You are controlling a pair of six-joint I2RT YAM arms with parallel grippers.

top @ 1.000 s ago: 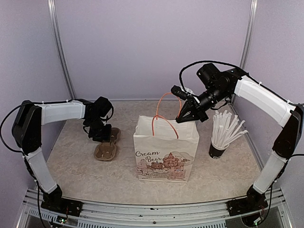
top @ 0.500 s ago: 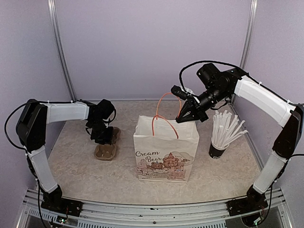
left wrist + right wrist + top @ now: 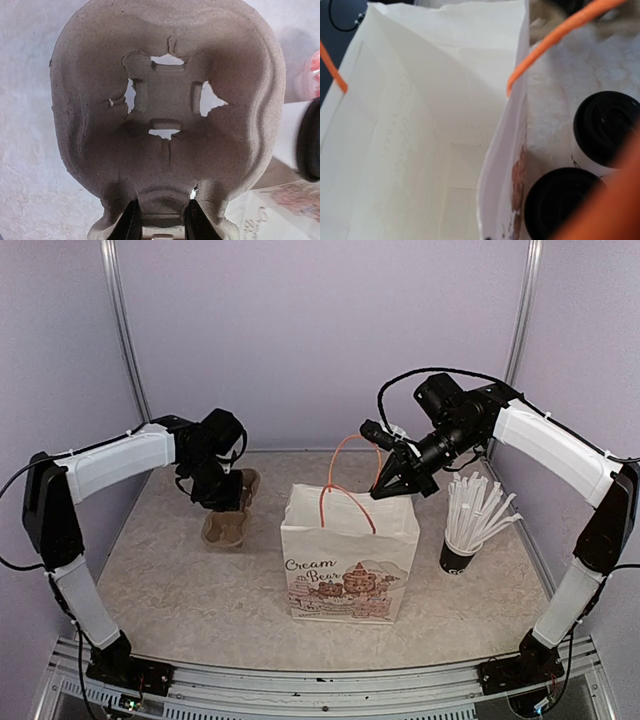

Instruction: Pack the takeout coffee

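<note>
Left pincer [image 3: 165, 223]: I see it closed narrow on the middle bridge of the cup carrier, one finger on each side of the bridge.
Cup carrier [image 3: 90, 125]: brown moulded pulp, its cup well facing my left wrist camera, with torn slots around the centre. From above it sits at the pincer tip over the far left of the desk [image 3: 180, 610].
Right pincer [image 3: 383, 487]: closed on the bag's rear rim, beside the foot of the rear orange handle [image 3: 347, 440].
Paper bag [image 3: 350, 560]: white and upright at mid-desk, with its mouth open. The front reads "Cream Bear" over a cartoon drawing.
Takeout coffee [image 3: 606, 127]: two white cups with black lids, side by side on the desk just outside the bag's wall. From above, the bag hides them. Small dark marks on one cup's side are too blurred for me to read.
Straw cup [image 3: 458, 558]: dark, full of white straws, just right of the bag. I can't read its marking.
</note>
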